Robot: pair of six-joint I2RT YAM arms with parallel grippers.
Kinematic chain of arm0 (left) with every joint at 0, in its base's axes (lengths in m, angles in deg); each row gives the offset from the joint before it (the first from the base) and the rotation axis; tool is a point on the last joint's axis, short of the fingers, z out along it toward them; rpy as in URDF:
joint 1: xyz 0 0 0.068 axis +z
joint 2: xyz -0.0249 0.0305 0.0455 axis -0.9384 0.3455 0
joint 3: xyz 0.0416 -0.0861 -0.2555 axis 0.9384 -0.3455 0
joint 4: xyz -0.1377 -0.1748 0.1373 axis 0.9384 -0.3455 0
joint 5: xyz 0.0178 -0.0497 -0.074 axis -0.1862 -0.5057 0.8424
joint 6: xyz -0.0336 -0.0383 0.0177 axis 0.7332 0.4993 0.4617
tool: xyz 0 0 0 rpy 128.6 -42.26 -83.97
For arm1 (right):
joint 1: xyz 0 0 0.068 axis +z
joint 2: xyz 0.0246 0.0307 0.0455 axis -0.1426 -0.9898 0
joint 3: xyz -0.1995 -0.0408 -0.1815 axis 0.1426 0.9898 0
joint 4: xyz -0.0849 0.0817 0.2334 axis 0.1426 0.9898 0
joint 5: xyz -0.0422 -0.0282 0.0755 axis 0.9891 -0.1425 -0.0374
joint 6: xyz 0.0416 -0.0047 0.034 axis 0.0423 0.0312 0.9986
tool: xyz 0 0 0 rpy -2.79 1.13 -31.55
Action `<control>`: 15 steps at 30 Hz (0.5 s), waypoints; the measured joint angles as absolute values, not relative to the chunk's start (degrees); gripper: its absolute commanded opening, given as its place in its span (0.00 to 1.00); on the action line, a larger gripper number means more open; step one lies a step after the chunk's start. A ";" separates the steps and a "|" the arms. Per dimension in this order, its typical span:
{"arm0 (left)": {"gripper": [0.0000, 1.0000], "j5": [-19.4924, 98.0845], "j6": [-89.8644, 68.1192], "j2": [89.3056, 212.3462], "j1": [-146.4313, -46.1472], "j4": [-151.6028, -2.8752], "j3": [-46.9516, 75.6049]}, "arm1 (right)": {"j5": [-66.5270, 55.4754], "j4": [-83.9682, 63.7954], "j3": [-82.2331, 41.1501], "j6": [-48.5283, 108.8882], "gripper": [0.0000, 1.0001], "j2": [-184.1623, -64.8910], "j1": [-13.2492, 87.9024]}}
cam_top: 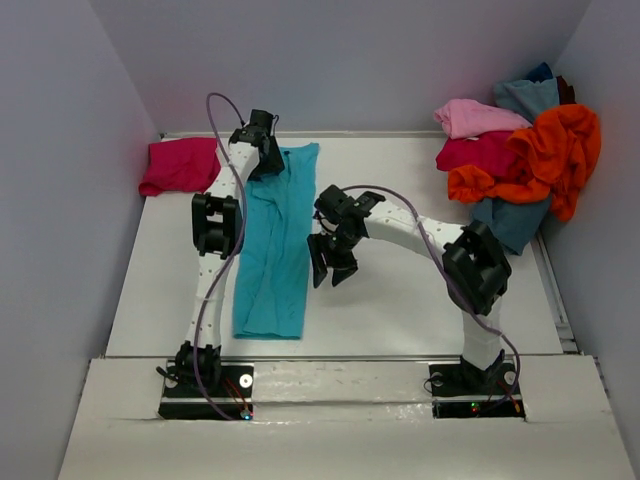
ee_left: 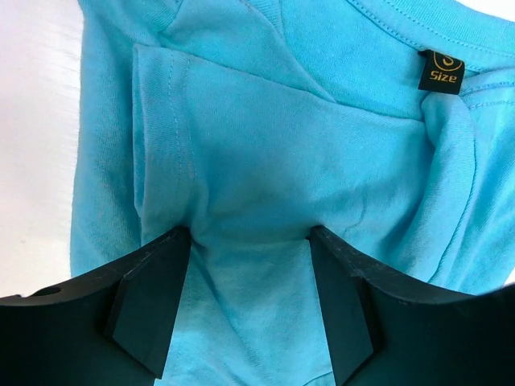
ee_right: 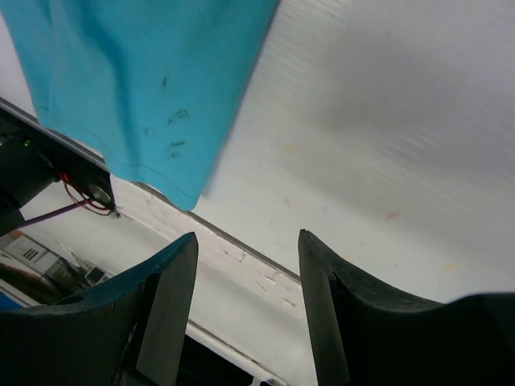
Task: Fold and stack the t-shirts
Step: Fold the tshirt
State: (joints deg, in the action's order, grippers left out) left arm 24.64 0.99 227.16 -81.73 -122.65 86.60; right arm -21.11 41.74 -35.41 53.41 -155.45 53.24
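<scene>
The turquoise t-shirt [cam_top: 275,250] lies folded lengthwise into a long strip on the left half of the table. My left gripper [cam_top: 262,150] is at its far collar end. In the left wrist view that gripper [ee_left: 249,297] is open, its jaws spread just over the turquoise cloth [ee_left: 265,161] below the black size tag [ee_left: 441,72]. My right gripper [cam_top: 335,262] is open and empty, above bare table just right of the strip. In the right wrist view that gripper [ee_right: 245,281] points toward the table's near edge, with the shirt's hem [ee_right: 145,88] at upper left.
A folded magenta-pink shirt [cam_top: 180,165] lies at the far left corner. A pile at the back right holds a light pink shirt [cam_top: 475,117], a crimson one [cam_top: 480,152], an orange one [cam_top: 550,155] and dusty blue cloth [cam_top: 525,97]. Walls close in on three sides.
</scene>
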 measured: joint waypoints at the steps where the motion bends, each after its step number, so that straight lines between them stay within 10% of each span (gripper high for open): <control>1: 0.74 24.62 0.97 227.16 -81.36 -122.63 86.60 | -21.15 41.26 -34.75 53.87 0.58 -155.45 53.45; 15: 0.74 20.49 -0.19 227.18 -80.97 -123.83 86.53 | -22.51 37.85 -47.14 57.30 0.57 -168.43 63.99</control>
State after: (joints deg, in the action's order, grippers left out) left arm 20.49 -0.19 227.18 -80.97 -123.83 86.53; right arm -22.51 37.85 -47.14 57.30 -168.43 63.99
